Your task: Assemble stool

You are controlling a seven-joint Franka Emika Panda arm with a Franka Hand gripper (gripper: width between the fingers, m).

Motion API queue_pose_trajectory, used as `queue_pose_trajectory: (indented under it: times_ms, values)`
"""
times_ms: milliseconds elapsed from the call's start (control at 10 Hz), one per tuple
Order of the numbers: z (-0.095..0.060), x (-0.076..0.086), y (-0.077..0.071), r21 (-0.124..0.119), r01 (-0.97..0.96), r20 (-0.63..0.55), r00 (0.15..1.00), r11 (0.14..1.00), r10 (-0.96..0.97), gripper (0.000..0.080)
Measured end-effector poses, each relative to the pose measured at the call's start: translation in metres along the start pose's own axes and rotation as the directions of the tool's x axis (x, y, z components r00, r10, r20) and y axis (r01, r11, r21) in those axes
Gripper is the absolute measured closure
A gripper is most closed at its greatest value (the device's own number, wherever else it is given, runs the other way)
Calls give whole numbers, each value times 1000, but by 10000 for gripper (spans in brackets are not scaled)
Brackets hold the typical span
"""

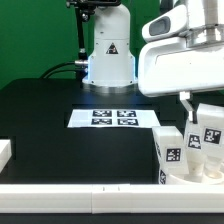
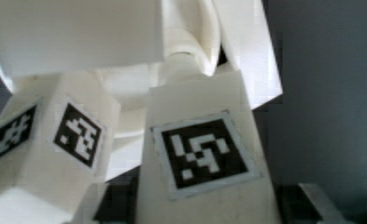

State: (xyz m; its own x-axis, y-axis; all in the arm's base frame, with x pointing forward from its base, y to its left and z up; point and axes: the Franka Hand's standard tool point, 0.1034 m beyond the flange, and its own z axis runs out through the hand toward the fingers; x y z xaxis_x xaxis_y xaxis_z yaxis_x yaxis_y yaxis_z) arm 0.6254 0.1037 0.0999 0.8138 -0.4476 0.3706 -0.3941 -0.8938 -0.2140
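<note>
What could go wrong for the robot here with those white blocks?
The pincer is shut near a white plastic block-like leg; if the hold is weak, the leg might slip or tilt. Another white tagged leg stands close beside it, so a sideways move could bump it. The round white seat disc sits near the table's edge and might get pushed.

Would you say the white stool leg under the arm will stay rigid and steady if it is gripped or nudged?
Probably rigid: the stool leg looks like solid moulded plastic with flat, tagged faces. Its smooth surface may be somewhat slippery. It is held tilted in the gripper, not yet set into the seat disc, so a sideways nudge might shift it.
</note>
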Motion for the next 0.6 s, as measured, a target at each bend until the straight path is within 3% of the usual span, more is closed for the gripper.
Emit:
queue_pose_trajectory:
  times_ms: [600]
  values:
    - [16,-10,2,-13,13,4,1000,1000,-13,476]
